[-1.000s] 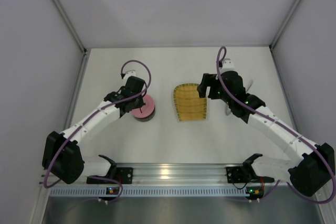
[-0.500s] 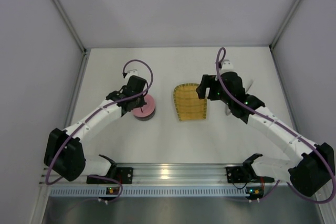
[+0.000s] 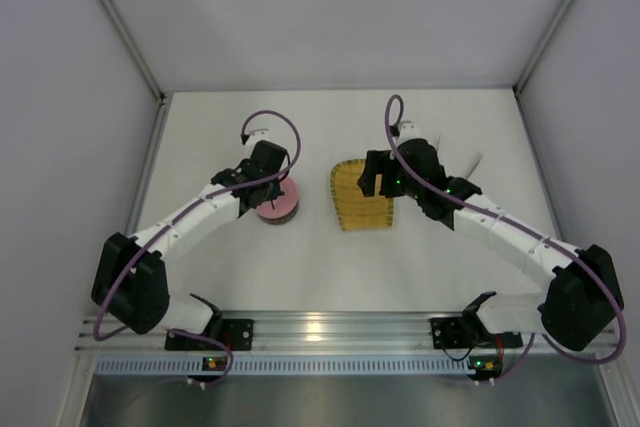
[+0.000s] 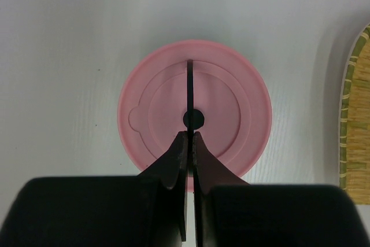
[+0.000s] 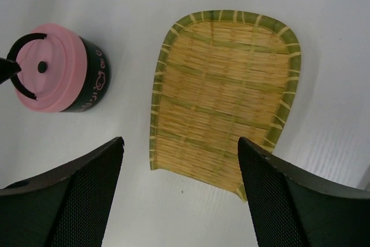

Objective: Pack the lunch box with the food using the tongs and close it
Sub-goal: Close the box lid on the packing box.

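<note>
Right wrist: pink-lidded dark lunch box [image 5: 60, 69]

Top view looked down from high and far; left wrist view faced straight down, close over the pink lid [image 4: 231, 114]; right wrist view, higher, shared that lid.

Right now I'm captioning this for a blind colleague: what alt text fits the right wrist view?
The right gripper hangs open above a bare yellow woven tray, its black fingers framing the tray's lower edge. At upper left stands the lunch box, pink lid on.
</note>
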You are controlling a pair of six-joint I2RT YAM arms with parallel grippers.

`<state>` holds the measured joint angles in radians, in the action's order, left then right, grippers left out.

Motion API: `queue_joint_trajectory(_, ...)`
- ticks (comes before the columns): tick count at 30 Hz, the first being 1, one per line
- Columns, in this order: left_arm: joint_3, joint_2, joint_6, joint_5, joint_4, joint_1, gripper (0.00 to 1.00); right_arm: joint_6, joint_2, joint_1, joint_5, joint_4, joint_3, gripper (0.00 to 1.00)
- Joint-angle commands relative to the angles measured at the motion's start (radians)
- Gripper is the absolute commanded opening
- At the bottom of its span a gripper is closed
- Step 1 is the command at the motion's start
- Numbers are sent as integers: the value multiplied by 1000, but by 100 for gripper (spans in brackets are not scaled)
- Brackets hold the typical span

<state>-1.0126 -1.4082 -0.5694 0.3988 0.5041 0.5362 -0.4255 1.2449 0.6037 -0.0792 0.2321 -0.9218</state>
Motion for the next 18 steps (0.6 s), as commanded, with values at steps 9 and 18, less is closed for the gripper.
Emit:
queue_joint_trajectory(9, 26, -87, 8, -9, 80, 2, 4, -41, 250, 157, 27, -102, -238, 77)
queue_joint_trajectory(18, 28, -97, 9, -11, 85, 4, 7, -70, 503, 206, 73, -148, -431, 72)
